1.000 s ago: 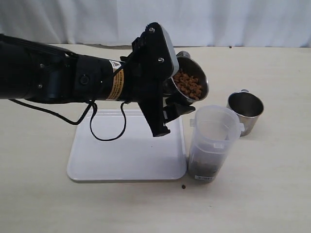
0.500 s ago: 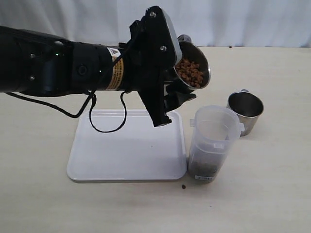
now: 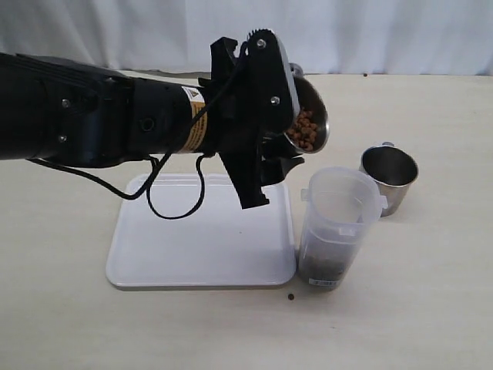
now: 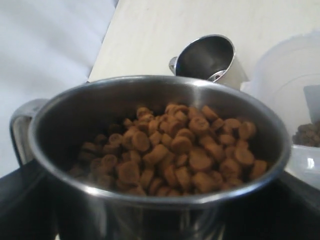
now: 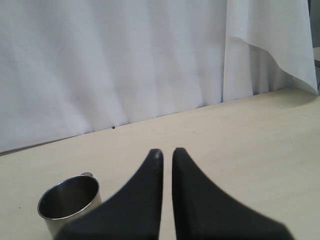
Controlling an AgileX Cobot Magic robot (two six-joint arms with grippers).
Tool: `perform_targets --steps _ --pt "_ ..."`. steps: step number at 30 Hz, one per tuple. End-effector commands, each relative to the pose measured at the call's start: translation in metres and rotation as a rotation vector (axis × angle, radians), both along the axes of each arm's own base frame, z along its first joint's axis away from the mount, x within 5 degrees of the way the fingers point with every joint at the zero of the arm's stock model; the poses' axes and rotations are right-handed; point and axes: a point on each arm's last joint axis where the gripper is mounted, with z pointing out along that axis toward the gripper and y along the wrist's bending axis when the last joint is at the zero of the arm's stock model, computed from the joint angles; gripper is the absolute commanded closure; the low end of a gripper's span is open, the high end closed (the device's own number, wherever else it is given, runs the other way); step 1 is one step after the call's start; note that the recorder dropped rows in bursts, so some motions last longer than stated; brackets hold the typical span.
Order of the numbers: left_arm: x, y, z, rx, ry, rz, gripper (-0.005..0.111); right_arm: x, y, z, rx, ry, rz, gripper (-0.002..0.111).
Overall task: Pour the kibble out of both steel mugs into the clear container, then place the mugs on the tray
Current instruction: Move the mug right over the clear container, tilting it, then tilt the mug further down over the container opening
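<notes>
My left gripper (image 3: pixel 289 116) is shut on a steel mug (image 3: pixel 310 116), which it holds in the air, tipped towards the clear container (image 3: pixel 339 223). Kibble (image 3: pixel 306 129) lies against the mug's lower lip; in the left wrist view the kibble (image 4: pixel 175 150) fills only part of the mug (image 4: pixel 160 195). The container stands just right of the tray (image 3: pixel 192 247) with some kibble (image 4: pixel 307 135) at its bottom. The second steel mug (image 3: pixel 389 176) stands upright and looks empty, right of the container. My right gripper (image 5: pixel 163 152) is shut on nothing, above the table near that mug (image 5: pixel 70 200).
One stray pellet (image 3: pixel 291 297) lies on the table in front of the container, near the tray's corner. The left arm and its cable (image 3: pixel 173 204) hang over the tray's back half. A white curtain (image 3: pixel 370 31) closes off the far edge.
The left gripper has tipped the mug more steeply towards the container, and the kibble has slid to its lower lip. The right gripper has not changed.
</notes>
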Motion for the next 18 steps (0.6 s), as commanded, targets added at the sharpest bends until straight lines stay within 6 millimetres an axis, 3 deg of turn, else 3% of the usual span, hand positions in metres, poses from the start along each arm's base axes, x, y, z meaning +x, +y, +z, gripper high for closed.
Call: perform_targets --steps 1,18 --pt "0.002 -0.005 0.017 -0.035 -0.042 -0.004 0.107 0.0 0.0 -0.002 0.002 0.004 0.002 0.103" --pt "-0.012 -0.017 0.016 0.049 -0.093 0.013 0.107 0.0 0.0 -0.002 0.002 0.004 0.002 0.103"
